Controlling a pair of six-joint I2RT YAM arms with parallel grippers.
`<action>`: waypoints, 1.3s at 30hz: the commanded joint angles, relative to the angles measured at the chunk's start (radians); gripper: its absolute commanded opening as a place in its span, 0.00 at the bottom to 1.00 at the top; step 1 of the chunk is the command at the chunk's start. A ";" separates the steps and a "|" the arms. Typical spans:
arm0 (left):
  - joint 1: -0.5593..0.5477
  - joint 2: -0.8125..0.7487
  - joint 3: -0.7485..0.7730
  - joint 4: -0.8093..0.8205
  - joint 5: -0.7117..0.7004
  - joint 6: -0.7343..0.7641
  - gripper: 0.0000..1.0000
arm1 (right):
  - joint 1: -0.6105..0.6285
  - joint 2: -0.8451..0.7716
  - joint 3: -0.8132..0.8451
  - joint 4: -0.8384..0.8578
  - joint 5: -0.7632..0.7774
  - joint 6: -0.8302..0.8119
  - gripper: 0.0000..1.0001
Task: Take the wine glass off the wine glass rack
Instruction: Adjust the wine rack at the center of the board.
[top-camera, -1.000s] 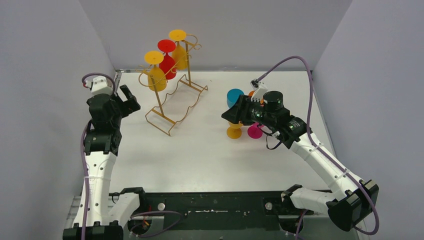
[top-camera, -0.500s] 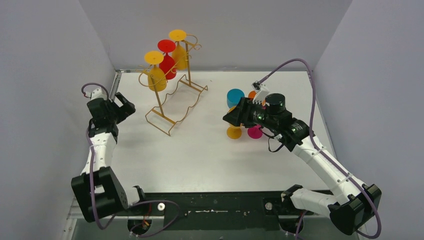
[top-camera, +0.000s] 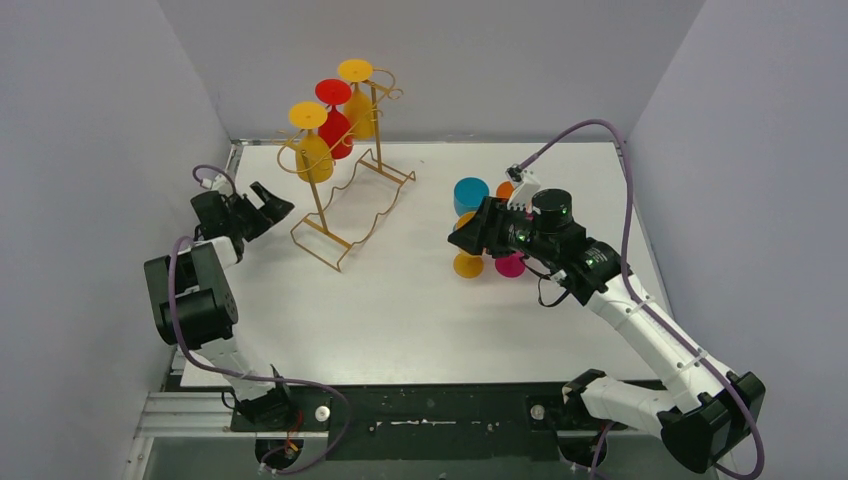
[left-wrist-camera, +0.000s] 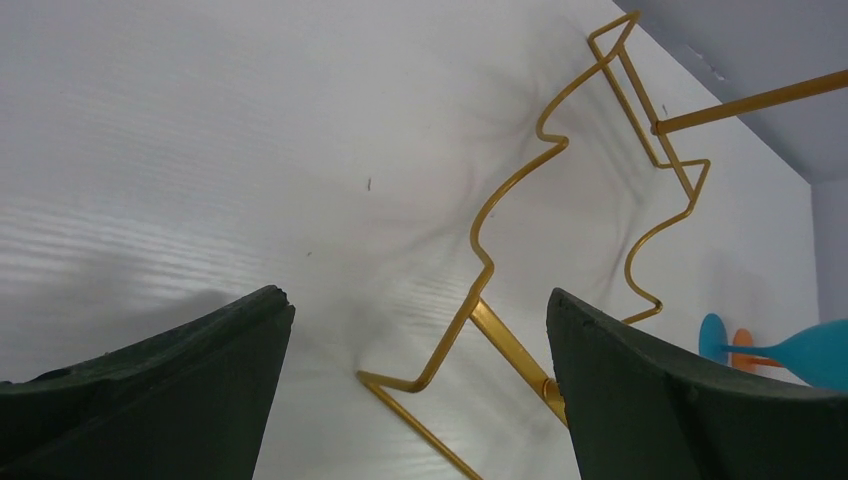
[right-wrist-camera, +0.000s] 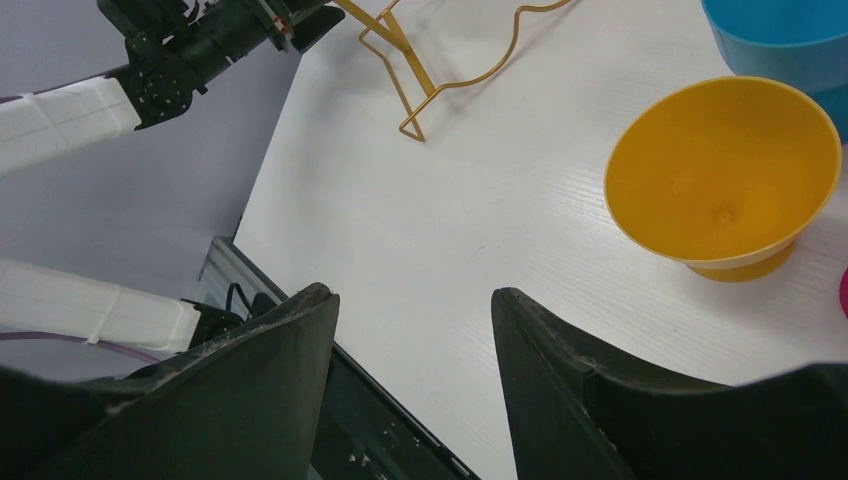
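The gold wire wine glass rack (top-camera: 350, 205) stands at the back left of the table. Three wine glasses hang upside down from its top: a yellow one (top-camera: 313, 152), a red one (top-camera: 335, 128) and another yellow one (top-camera: 360, 112). My left gripper (top-camera: 268, 205) is open, low and just left of the rack's near end. In the left wrist view the rack's base wire (left-wrist-camera: 500, 340) lies between and beyond the open left gripper (left-wrist-camera: 415, 300). My right gripper (top-camera: 465, 232) is open and empty, and in the right wrist view this gripper (right-wrist-camera: 412, 295) hangs over bare table.
Loose glasses sit on the white table (top-camera: 400, 310) under and around the right gripper: a blue one (top-camera: 470, 193), a yellow one (top-camera: 468, 263), a magenta one (top-camera: 510, 265) and an orange one (top-camera: 505, 188). Grey walls enclose the left, back and right sides.
The left arm has folded down and swung its gripper lower and rightward towards the rack's base, its jaws widening a little. The right arm has hardly moved.
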 joint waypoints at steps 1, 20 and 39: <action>0.004 0.087 0.125 0.105 0.141 0.002 0.97 | -0.001 -0.028 -0.002 0.009 0.025 -0.017 0.59; -0.058 0.041 -0.049 0.179 0.243 -0.110 0.88 | -0.001 -0.010 -0.025 -0.004 0.020 -0.005 0.59; -0.387 -0.103 -0.329 0.345 0.150 -0.199 0.78 | -0.001 -0.021 -0.045 -0.019 0.051 0.003 0.59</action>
